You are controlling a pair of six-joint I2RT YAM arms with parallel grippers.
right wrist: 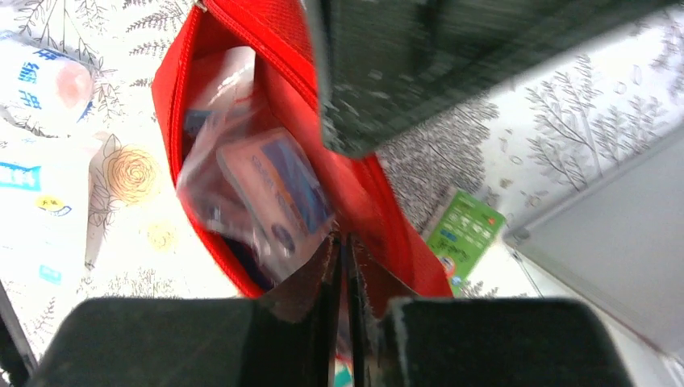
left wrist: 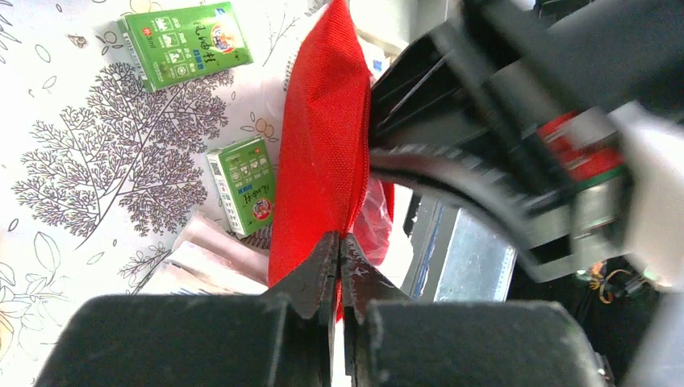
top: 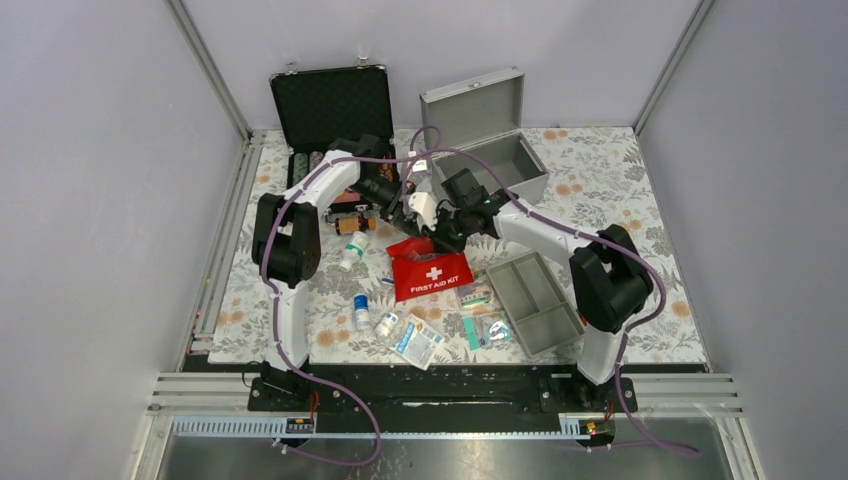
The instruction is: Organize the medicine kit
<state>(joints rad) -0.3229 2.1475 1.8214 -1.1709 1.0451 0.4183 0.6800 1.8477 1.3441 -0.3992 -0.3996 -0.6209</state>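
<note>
The medicine kit's grey metal box (top: 515,165) stands open at the back centre with its lid up. Its grey divided tray (top: 533,300) lies at the front right. The red first aid pouch (top: 432,272) lies between them, its top edge lifted. My left gripper (top: 408,222) is shut on the pouch's red fabric (left wrist: 323,145). My right gripper (top: 440,232) is shut on the opposite edge of the pouch (right wrist: 387,210). The pouch mouth gapes, with plastic-wrapped packets (right wrist: 266,193) inside.
A black case with poker chips (top: 330,110) stands open at the back left. Small white bottles (top: 361,310), an orange bottle (top: 352,224) and sachets (top: 420,340) lie scattered on the floral mat in front of the pouch, and green boxes behind it.
</note>
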